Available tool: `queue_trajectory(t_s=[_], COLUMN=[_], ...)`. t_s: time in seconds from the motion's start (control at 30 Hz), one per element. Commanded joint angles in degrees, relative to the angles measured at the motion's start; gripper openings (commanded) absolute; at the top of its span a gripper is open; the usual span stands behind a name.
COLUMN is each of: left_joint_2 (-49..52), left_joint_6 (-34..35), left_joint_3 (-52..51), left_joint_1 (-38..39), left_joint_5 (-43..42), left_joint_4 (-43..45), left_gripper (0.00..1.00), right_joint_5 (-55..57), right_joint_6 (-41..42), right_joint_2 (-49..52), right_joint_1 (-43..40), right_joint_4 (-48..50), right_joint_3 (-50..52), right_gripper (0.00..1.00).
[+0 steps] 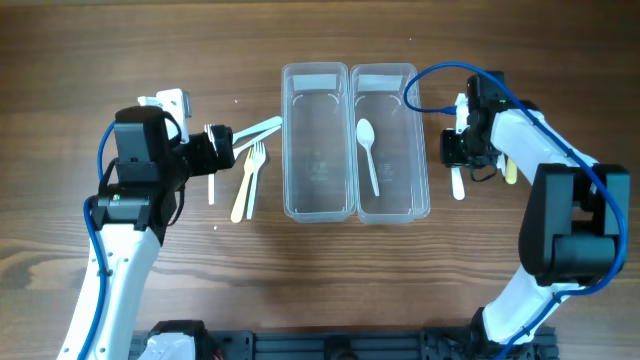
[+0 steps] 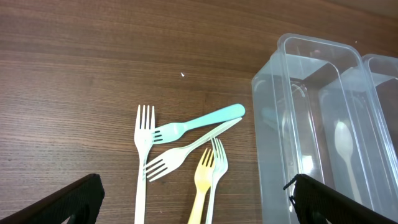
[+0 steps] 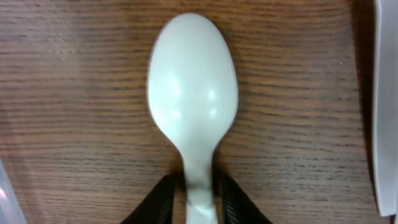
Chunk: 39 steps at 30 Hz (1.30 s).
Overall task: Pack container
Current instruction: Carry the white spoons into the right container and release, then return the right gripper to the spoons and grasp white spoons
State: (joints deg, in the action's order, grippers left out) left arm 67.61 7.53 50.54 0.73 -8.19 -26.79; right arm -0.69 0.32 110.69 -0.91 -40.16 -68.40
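Two clear containers stand side by side mid-table. The left one [image 1: 315, 140] is empty; the right one [image 1: 390, 140] holds a white spoon [image 1: 368, 150]. Several forks lie left of them: a white fork [image 2: 143, 155], a teal fork [image 2: 199, 124], a second white fork [image 2: 186, 152], a yellow fork [image 2: 202, 186] and a third white fork [image 2: 216, 174]. My left gripper [image 2: 194, 186] is open above the forks and empty. My right gripper [image 3: 198, 186] is low over the table; its fingers straddle the neck of a white spoon [image 3: 193, 99] lying there, with thin gaps on both sides.
A cream spoon [image 1: 510, 170] lies just right of my right gripper [image 1: 458, 160]. The containers' right wall shows at the edge of the right wrist view [image 3: 387, 112]. Bare wooden table [image 1: 320, 270] lies in front of the containers.
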Motion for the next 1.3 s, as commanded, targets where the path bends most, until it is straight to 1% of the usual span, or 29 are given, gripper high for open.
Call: queue_trajectory(t_s=[0.0,0.23,0.33,0.43,0.5,0.6,0.63,0.7,0.87,1.0,1.03,1.13,1.2,1.27], left_joint_2=[0.13,0.13,0.13,0.13,0.13,0.13,0.13,0.13,0.13,0.13,0.13,0.13,0.13,0.11], left_joint_6=[-1.33,-1.33,-1.33,-1.33,-1.33,-1.33,-1.33,-1.33,-1.33,-1.33,-1.33,-1.33,-1.33,-1.33], left_joint_3=[1.22,1.22,1.22,1.22,1.22,1.22,1.22,1.22,1.22,1.22,1.22,1.22,1.22,1.22], left_joint_1=[-0.26,-0.26,-0.26,-0.26,-0.26,-0.26,-0.26,-0.26,-0.26,-0.26,-0.26,-0.26,-0.26,-0.26], left_joint_5=[0.33,0.33,0.33,0.33,0.33,0.33,0.33,0.33,0.33,0.33,0.33,0.33,0.33,0.33], left_joint_4=[0.11,0.11,0.11,0.11,0.11,0.11,0.11,0.11,0.11,0.11,0.11,0.11,0.11,0.11], left_gripper=[1.00,1.00,1.00,1.00,1.00,1.00,1.00,1.00,1.00,1.00,1.00,1.00,1.00,1.00], right_joint_5=[2.01,2.40,2.38,1.20,-3.43,-9.46,-12.59,-14.86,-14.82,-13.20,-13.11,-13.33,-13.31,-13.29], right_joint_6=[-0.11,3.06,3.15,3.37,3.30,3.39,4.28,6.19,9.25,13.20,13.38,12.76,9.35,6.80], right_joint_2=[0.87,0.79,-0.96,-5.09,-10.27,-14.71,-16.31,-16.94,-13.77,-9.09,-7.91,-5.44,-6.03,-7.93], right_joint_1=[0.09,0.09,0.09,0.11,0.63,2.05,3.13,5.31,13.42,17.29,17.70,17.88,17.75,17.55], right_joint_4=[-0.44,-0.72,-2.78,-6.91,-11.04,-11.47,-10.69,-10.36,-6.45,-1.75,-0.57,1.46,2.01,1.97], right_joint_3=[0.66,0.07,-2.64,-7.48,-13.73,-16.85,-16.87,-16.76,-12.61,-9.44,-8.94,-8.72,-9.25,-10.54], right_gripper=[0.19,0.05,0.04,0.04,0.04,0.04,0.04,0.04,0.04,0.05,0.06,0.14,0.23,0.36])
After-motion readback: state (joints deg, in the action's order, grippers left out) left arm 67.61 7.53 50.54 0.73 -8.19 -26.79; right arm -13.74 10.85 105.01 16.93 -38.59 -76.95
